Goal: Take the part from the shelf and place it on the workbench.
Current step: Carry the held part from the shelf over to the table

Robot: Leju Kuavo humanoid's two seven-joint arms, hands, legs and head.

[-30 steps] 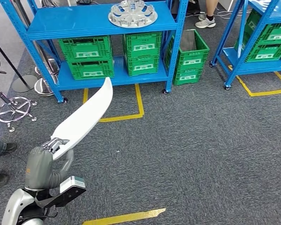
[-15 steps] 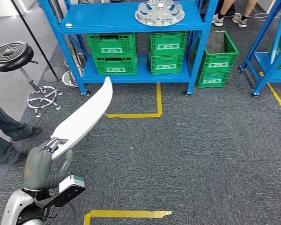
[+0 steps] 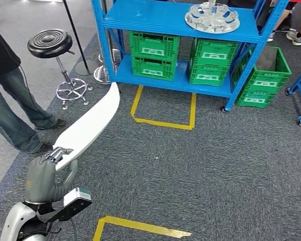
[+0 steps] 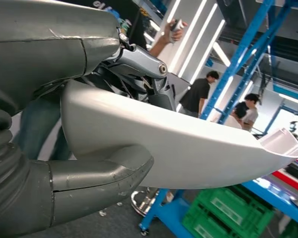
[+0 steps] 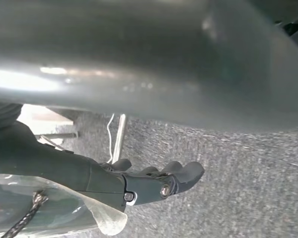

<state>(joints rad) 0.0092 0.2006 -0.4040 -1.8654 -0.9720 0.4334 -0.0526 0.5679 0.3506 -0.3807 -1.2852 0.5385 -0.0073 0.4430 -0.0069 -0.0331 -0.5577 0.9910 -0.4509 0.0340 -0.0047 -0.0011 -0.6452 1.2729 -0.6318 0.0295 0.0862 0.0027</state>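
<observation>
My left hand (image 3: 46, 175) grips near end of long white part (image 3: 90, 125), part slanting up & fwd over carpet. Left wrist view adds: thumb (image 4: 102, 176) under part, fingers (image 4: 140, 59) on top; ppl standing in bkgd. Right hand (image 5: 151, 183) hangs above carpet, fingers bent, nothing in it. Head view: blue shelf (image 3: 171, 20) ahead w/ hubcap (image 3: 212, 16) on top, green crates (image 3: 154, 52) below. Black stool (image 3: 50, 42) & person's legs (image 3: 16, 113) to left, near part.
</observation>
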